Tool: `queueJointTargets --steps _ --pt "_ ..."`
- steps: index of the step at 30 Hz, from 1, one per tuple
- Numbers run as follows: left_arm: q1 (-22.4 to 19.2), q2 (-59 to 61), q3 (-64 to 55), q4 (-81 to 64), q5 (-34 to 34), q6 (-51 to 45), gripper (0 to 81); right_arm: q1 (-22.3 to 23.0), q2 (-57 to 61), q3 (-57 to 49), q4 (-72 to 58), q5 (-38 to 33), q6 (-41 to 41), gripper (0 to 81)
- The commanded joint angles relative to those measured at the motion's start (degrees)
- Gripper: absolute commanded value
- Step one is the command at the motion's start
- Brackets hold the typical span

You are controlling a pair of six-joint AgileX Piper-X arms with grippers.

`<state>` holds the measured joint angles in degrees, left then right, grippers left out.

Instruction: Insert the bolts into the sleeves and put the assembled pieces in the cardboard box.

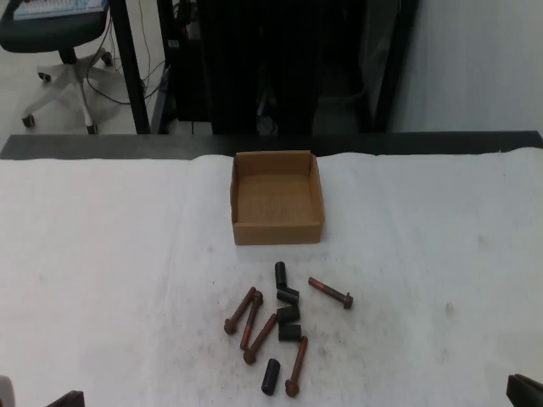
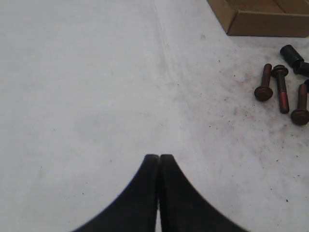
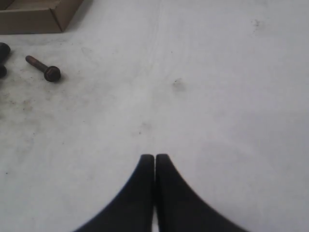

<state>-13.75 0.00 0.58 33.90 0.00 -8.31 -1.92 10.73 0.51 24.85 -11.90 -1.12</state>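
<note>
Several rusty bolts [image 1: 251,320] and several short black sleeves [image 1: 288,313] lie loose on the white cloth near the front middle of the bench. One bolt [image 1: 330,292] lies apart to the right; it is the bolt [image 3: 43,68] seen in the right wrist view. Behind the pile stands the open cardboard box [image 1: 277,227] with nothing inside. My left gripper [image 2: 159,157] is shut over bare cloth, well left of the bolts [image 2: 281,93]. My right gripper [image 3: 154,157] is shut too, over bare cloth right of the pile.
The white cloth [image 1: 102,254] covers the bench, with its dark back edge [image 1: 110,144] behind. A box corner [image 2: 251,19] shows in the left wrist view. Dark arm parts [image 1: 524,390] sit at the front corners. An office chair [image 1: 59,51] stands beyond the bench.
</note>
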Motion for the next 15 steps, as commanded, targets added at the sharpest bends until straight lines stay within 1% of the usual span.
queueJointTargets --steps 1,9,15 --pt "0.1 0.0 -0.6 -0.6 -0.3 0.2 0.1 0.0 -0.4 -0.5 -0.2 -0.5 0.0 0.8" --pt "0.1 0.0 -0.6 -2.0 0.0 0.2 0.1 0.0 -0.4 -0.5 -1.9 -0.5 0.1 0.8" --pt "0.1 0.0 -0.6 -11.0 7.6 0.1 0.1 0.0 -0.4 -0.5 -12.7 -0.6 1.6 0.8"
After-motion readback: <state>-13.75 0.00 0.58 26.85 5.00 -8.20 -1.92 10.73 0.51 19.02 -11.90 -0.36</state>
